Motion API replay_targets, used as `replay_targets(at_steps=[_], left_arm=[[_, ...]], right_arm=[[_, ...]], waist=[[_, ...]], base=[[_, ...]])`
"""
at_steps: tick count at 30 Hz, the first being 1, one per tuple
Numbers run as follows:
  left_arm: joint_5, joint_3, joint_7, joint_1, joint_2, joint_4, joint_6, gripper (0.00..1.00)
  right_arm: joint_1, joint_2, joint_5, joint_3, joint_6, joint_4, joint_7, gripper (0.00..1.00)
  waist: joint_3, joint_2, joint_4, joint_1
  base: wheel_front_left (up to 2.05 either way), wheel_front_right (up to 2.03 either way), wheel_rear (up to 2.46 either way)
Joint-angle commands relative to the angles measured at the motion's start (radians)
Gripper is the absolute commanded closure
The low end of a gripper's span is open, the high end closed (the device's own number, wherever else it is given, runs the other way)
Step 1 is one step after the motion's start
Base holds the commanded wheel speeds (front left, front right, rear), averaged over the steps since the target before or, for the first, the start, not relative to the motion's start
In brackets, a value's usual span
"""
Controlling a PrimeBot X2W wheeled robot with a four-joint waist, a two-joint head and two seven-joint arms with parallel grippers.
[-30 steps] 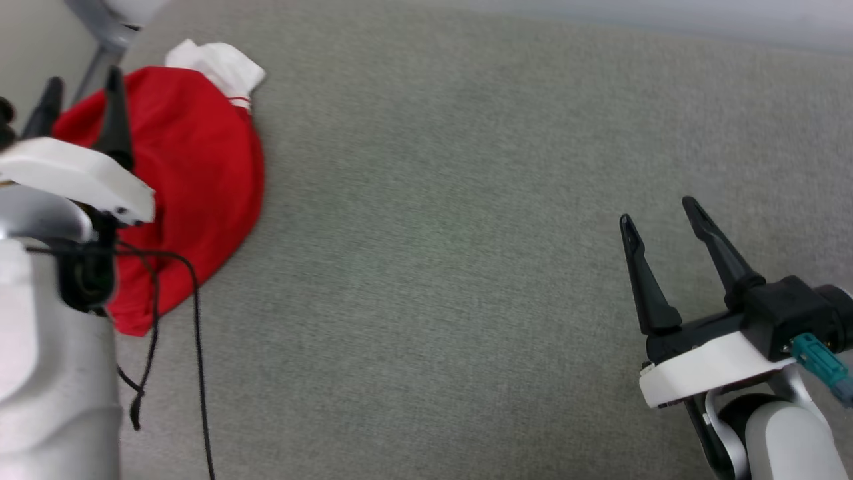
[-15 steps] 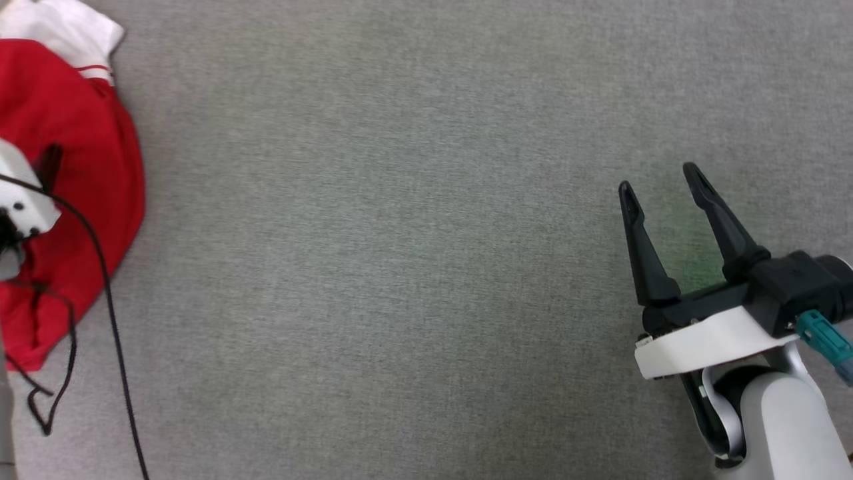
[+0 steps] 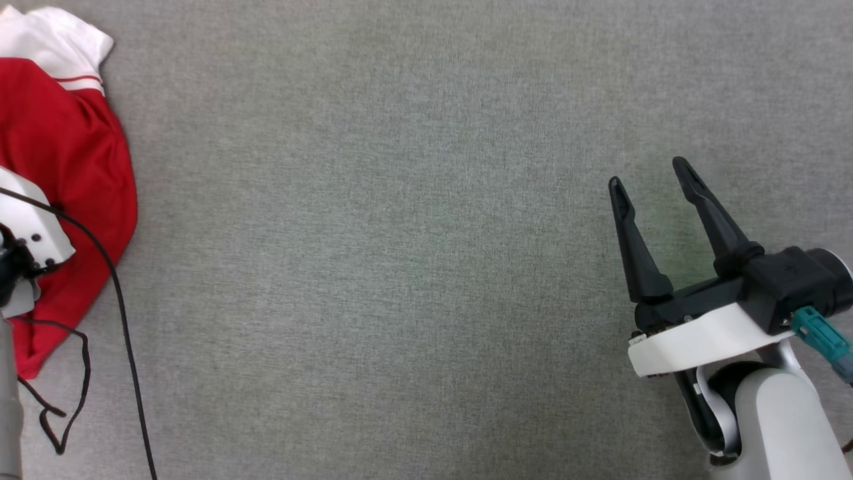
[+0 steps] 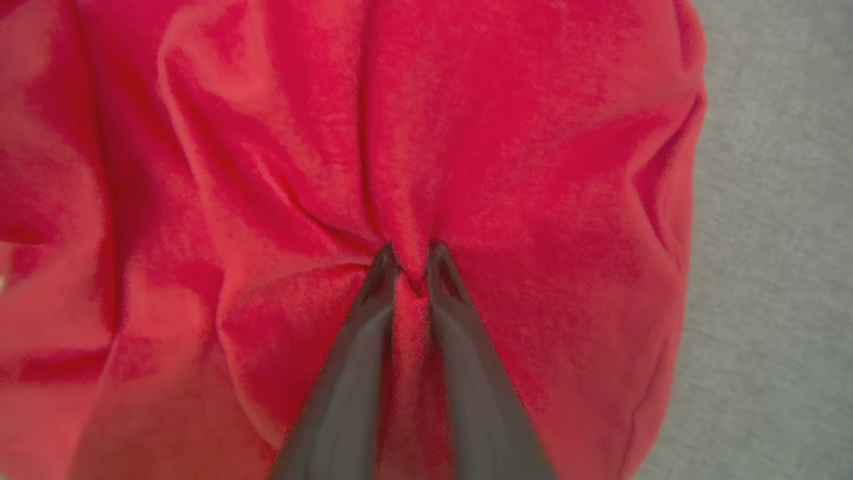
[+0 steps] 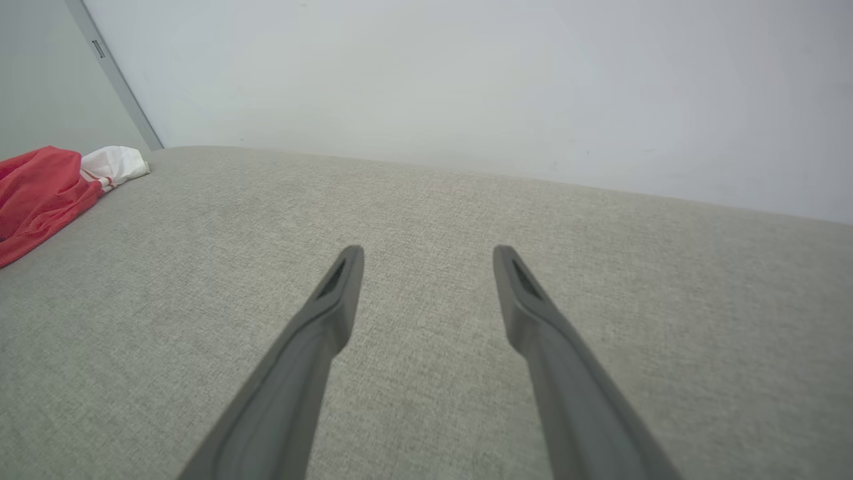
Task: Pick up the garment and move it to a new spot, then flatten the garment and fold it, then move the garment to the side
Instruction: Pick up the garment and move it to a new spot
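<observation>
While the left hand pinches a fold of the crumpled red shirt at the grey surface's far left, the right hand hangs fingers apart, well away rightward

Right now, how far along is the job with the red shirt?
Done: nothing yet; the garment lies bunched on the grey surface. In hand: the left gripper pinches a ridge of its red cloth. The right gripper hangs open, apart from it. Left: lifting, moving, flattening, folding, setting aside.
</observation>
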Motion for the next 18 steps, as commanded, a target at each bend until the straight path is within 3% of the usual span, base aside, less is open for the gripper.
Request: replay_targets(at_steps=[1,18], left_arm=[[0.009,-0.007,-0.026,0.022,-0.008,0.006,-0.005,1.00],[0.115,-0.068,-0.570,-0.026,-0.025,-0.043,-0.013,1.00]], right_arm=[[0.007,0.000,0.003,-0.003,0.000,-0.002,0.003,0.00],[0.112,0.001,0.070,-0.044,0.000,0.021,0.001,0.00]], waist=[[-0.019,0.0000,0.004,-0.0001],[-0.271,0.0000,0.026,-0.0001]], base=[[0.00,0.00,0.00],[0.00,0.00,0.00]])
